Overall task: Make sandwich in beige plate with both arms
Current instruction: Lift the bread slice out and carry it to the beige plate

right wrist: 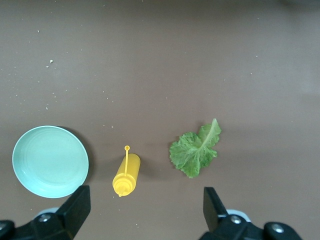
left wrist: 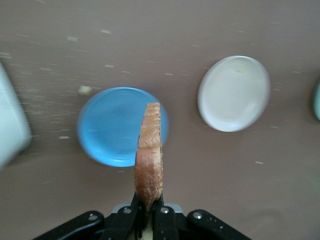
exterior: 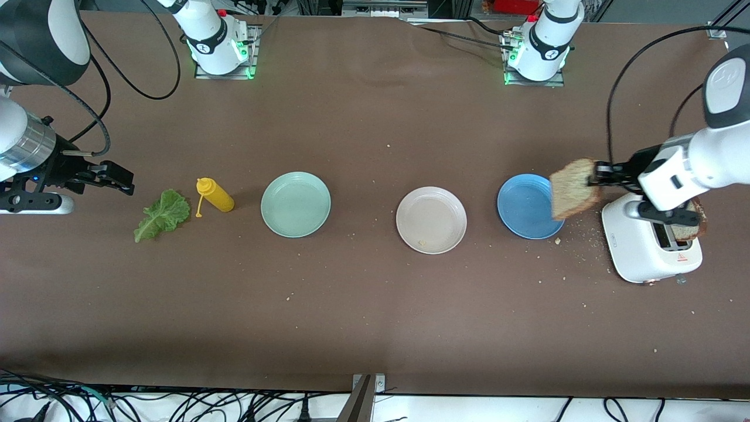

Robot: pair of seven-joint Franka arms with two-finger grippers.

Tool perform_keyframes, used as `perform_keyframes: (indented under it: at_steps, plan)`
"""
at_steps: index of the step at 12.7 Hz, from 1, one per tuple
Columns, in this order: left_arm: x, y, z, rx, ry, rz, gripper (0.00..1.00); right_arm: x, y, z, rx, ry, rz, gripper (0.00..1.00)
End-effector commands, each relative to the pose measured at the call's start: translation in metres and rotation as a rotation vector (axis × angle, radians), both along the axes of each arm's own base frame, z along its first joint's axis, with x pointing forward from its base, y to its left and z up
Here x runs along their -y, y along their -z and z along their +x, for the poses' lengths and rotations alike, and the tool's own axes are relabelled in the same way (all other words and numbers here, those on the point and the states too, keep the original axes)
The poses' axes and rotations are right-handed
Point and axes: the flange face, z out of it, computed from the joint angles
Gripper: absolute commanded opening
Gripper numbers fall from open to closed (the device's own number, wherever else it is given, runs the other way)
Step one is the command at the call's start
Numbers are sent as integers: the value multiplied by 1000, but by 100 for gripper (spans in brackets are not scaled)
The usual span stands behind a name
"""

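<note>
The left gripper [exterior: 596, 176] is in the air over the edge of the round blue plate [exterior: 524, 206], its fingers [left wrist: 126, 220] pinching a slice of plain light tan, brown-crusted toast [exterior: 574, 187] held on edge. A second toast slice [exterior: 694, 225] stands in the white toaster [exterior: 644, 249] at the left arm's end of the brown bench [exterior: 363, 310]. The round pale beige plate [exterior: 431, 220] lies beside the blue plate, toward the right arm's end, holding only a small crumb. The round mint-green plate [exterior: 296, 204] lies further along. Next come a yellow squeeze bottle [exterior: 215, 195] lying on its side and a ruffled green lettuce leaf [exterior: 162, 214] flat on the bench. The right gripper [exterior: 120, 179] waits above the bench near the leaf, its fingers [right wrist: 77, 207] spread wide and empty. Crumbs are scattered around the toaster.
</note>
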Motion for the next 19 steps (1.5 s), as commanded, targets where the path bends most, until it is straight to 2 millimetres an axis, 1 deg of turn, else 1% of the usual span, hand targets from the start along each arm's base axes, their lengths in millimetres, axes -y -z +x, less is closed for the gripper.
perform_keyframes:
  at_steps: [1,2,3,4,5,6,7,8,10,11,14,15,17,19]
  plan:
    - [28,57,16,-124,-2,-239,0,0,-3,-1,9,0,-16,100]
    - [38,76,21,-171,-30,-356,0,-1,-3,-1,9,-2,-15,100]
    - [48,95,25,-200,-33,-437,0,0,-2,-1,7,0,-16,100]
    - [56,112,28,-199,-13,-480,0,-1,-2,-1,7,-2,-16,100]
    - [60,129,31,-170,22,-506,0,-1,-2,-1,7,-2,-16,100]
    - [62,152,35,-144,55,-545,0,0,-2,-1,7,0,-16,100]
    - [71,178,36,-149,74,-602,0,0,-2,-1,7,0,-16,100]
    - [75,201,36,-138,89,-659,0,0,-3,-1,9,0,-16,100]
    - [87,239,34,-65,184,-736,0,0,-3,-1,9,0,-16,100]
    - [88,258,33,-32,214,-761,0,0,-3,-1,9,1,-16,100]
    - [102,286,36,74,272,-765,0,0,-2,-1,7,1,-16,100]
    - [112,292,34,76,281,-761,0,-1,-2,-1,7,0,-15,100]
    - [123,299,35,104,274,-736,0,-2,-2,-1,7,-3,-15,100]
    - [141,314,33,139,292,-719,3,-2,-2,-1,7,-2,-15,100]
